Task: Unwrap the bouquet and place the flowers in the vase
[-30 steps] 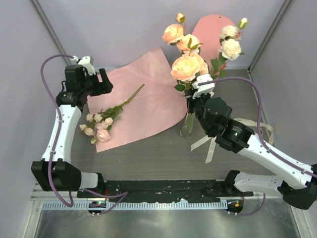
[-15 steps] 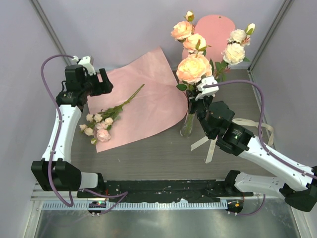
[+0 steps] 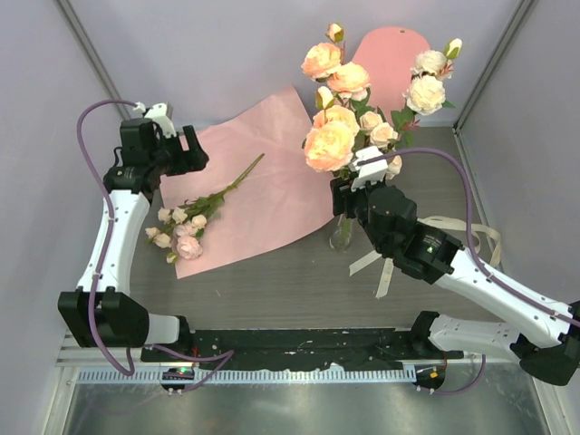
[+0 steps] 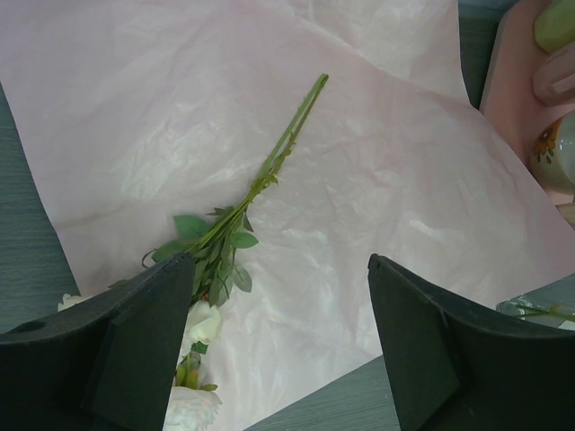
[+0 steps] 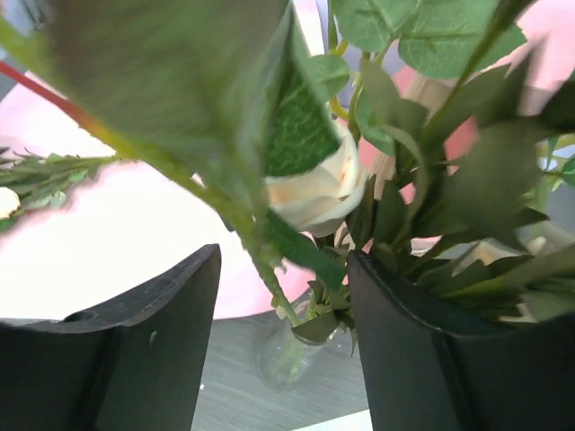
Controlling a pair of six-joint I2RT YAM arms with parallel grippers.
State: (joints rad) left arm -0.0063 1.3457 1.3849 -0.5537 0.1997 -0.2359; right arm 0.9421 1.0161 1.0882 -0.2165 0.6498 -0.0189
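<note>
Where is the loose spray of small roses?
Top view, left side: the spray lies on the pink paper, beside the left arm, away from the vase.

The pink sheet (image 3: 263,181) is thin paper, matt with a faint sheen and finely creased all over. The vase (image 3: 343,236) is clear, glossy glass. The flowers (image 3: 331,140) have soft, matt petals. The worktop (image 3: 272,276) looks like matt grey wood-grain laminate. The fingers (image 4: 144,350) of the left tool (image 4: 280,269) are matt black plastic, slightly grainy, like those of the right tool (image 5: 283,260). The ribbon (image 3: 386,276) is cream cloth. A brushed metal sheet (image 3: 290,412) lies along the worktop's near edge.
</note>
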